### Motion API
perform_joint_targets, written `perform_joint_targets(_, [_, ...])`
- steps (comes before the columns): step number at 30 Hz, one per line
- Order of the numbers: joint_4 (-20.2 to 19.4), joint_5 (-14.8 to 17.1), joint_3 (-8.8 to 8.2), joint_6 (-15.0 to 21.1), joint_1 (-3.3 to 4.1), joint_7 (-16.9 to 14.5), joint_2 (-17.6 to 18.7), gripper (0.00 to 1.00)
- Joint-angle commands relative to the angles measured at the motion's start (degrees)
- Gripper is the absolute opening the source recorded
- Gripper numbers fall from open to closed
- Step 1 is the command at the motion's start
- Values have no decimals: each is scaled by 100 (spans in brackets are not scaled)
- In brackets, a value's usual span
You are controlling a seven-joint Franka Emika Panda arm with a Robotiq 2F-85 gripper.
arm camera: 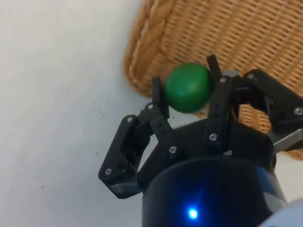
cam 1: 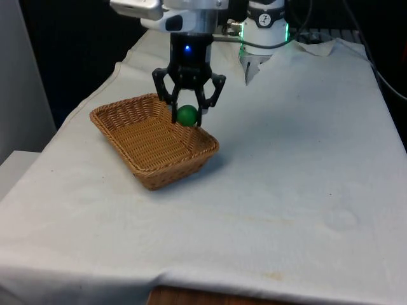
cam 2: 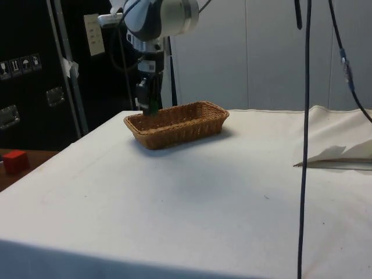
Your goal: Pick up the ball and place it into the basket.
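Note:
A green ball (cam 1: 187,115) (arm camera: 188,88) sits pinched between the black fingers of my gripper (cam 1: 187,117) (arm camera: 188,90), which is shut on it. The gripper hangs just above the near end of a woven wicker basket (cam 1: 145,141) (cam 2: 180,123) (arm camera: 227,33), the end away from the robot's base. In the wrist view the ball lies over the basket's rounded rim, with white cloth to one side and the basket's inside to the other. In the side view the gripper (cam 2: 147,103) stands at the basket's end nearest the dark cabinets, the ball a small green spot between the fingers.
The basket stands on the white cloth (cam 1: 286,165) at the front view's left. A folded bit of cloth (cam 1: 254,67) rises near the robot's base. Black cables (cam 2: 304,139) hang in the side view. A red block (cam 2: 15,160) sits off the table.

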Motion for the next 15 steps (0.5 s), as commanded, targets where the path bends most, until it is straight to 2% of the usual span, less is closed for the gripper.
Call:
perform_joint_targets(1, [34,97,57,69,-86,-97,57,2])
perform_joint_targets(3, [52,172,34,115,-103,-155,138,2])
perform_joint_targets(4, [29,115,-34,63,-29,-92,126,2])
perform_joint_targets(5, [74,252,6,149,-109,-212,212,2])
perform_joint_targets(9, [120,401,-46,212,-138,-327,372,2])
perform_joint_targets(10, [92,361,-120,166,-63,-269,367,2])
perform_joint_targets(11, [132,447,-57,235,-155,-355,418,2])
perform_joint_targets(15, [195,693,-92,315,-201,-493,653,2])
